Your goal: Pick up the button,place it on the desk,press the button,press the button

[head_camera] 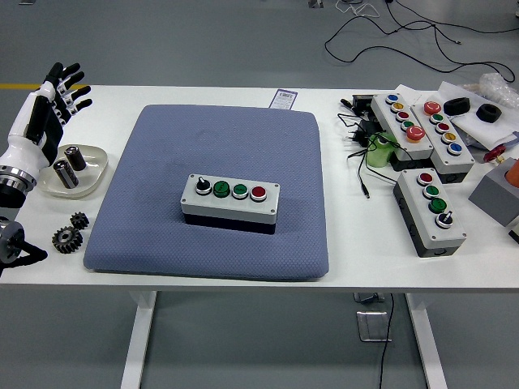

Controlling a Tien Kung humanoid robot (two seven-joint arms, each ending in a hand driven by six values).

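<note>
Resting button box [230, 203] on blue mat [162, 162]

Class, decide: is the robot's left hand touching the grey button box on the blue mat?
Apart. The head view shows the left hand raised at the table's far left edge, fingers spread, with bare blue mat between it and the button box.

Bright, even light – a clear picture.

Soft light falls from above, so the white table [203, 271] looks very bright but has no harsh glare. The button box [230, 203] casts only a thin, dark shadow on the blue mat [162, 162]. Things look sharp – even small ones at the far right.
</note>
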